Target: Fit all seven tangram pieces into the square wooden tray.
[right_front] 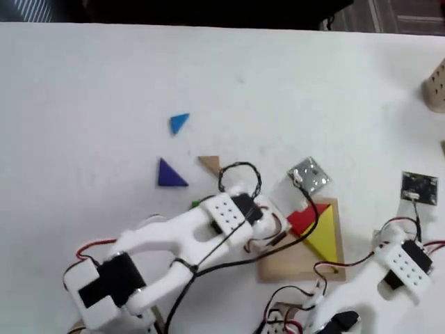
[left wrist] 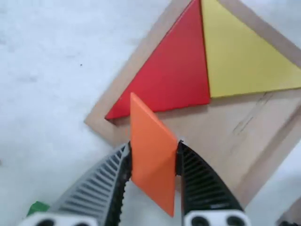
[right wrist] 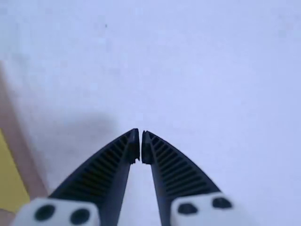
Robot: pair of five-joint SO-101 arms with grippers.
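The square wooden tray lies near the table's front, holding a red triangle and a yellow triangle. In the left wrist view my left gripper is shut on an orange parallelogram, held just above the tray's corner beside the red triangle and yellow triangle. The left arm hides that piece in the high view. My right gripper is shut on nothing over bare table just right of the tray. A light blue triangle, a dark blue triangle and a tan triangle lie loose.
A green piece peeks out beside the left arm, also seen as a green piece in the left wrist view. Two small circuit boards are mounted on my arms, one on each. A perforated wooden object stands at the right edge.
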